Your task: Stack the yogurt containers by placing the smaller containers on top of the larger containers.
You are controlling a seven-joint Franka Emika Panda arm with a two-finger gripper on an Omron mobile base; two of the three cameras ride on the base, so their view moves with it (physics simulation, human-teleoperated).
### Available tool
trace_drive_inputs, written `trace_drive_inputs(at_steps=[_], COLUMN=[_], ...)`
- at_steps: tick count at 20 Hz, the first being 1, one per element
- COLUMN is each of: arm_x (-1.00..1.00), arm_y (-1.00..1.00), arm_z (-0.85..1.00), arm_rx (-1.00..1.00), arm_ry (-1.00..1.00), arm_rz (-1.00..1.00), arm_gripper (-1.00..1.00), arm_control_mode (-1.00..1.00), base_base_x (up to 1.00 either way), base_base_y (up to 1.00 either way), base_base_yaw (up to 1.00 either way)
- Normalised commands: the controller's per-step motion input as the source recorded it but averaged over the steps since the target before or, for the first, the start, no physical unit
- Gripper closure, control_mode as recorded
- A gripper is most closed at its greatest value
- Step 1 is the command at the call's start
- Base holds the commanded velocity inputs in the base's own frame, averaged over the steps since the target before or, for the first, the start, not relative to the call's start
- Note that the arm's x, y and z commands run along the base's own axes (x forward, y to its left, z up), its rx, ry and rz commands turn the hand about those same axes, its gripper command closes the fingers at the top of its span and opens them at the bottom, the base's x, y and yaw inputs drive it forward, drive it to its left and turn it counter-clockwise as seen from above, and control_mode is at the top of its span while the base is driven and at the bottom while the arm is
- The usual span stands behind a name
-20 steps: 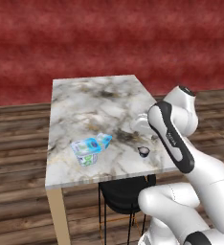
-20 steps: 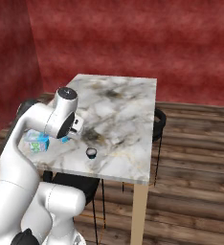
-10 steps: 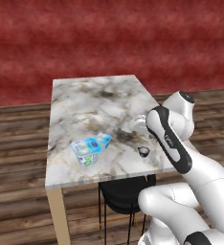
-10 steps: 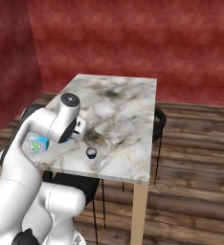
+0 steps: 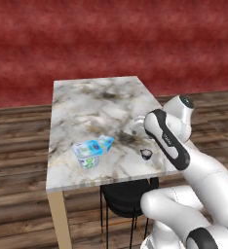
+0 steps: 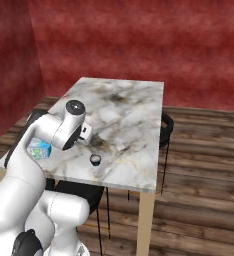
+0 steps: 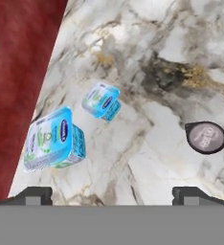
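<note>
The claw (image 7: 112, 194) hangs spread wide and empty above the marble bench (image 5: 86, 104). On the bench, the big blue-topped tub (image 7: 54, 139) sits near the edge, the small teal tub (image 7: 102, 100) just beside it, the tiny dark cup (image 7: 206, 137) well apart.

The large tub (image 5: 85, 153) (image 7: 52, 139) (image 6: 39, 148), squarish with a bright blue top and white sides carrying green marks, sits on the marble table (image 5: 96, 104) near its front edge. Just beside it, seemingly touching at a corner in the left base view, is the small light-blue tub (image 5: 105, 142) (image 7: 101, 100), standing upright. Well apart from both, near the same front edge, stands the tiny dark cup (image 5: 146, 154) (image 6: 95, 160) (image 7: 206, 137), upright, its round top pale with a dark rim.
</note>
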Motion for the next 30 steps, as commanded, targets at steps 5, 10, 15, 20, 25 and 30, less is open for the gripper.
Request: trace_drive_inputs(at_steps=[5, 10, 15, 20, 25, 30], arm_x=[0.10, 0.05, 0.07, 0.13, 0.14, 0.17], arm_y=[0.00, 0.01, 0.07, 0.11, 0.14, 0.07], arm_z=[-0.07, -0.07, -0.09, -0.10, -0.09, -0.02], arm_rx=[0.09, 0.10, 0.09, 0.06, 0.01, 0.00], arm_ry=[0.05, 0.09, 0.08, 0.01, -0.01, 0.00], arm_rz=[-0.03, -0.01, 0.00, 0.00, -0.01, -0.03], arm_gripper=[-1.00, -1.00, -1.00, -1.00, -1.00, -1.00], arm_control_mode=[-1.00, -1.00, -1.00, -1.00, -1.00, -1.00], base_base_x=[0.00, 0.00, 0.00, 0.00, 0.00, 0.00], base_base_y=[0.00, 0.00, 0.00, 0.00, 0.00, 0.00], base_base_yaw=[0.00, 0.00, 0.00, 0.00, 0.00, 0.00])
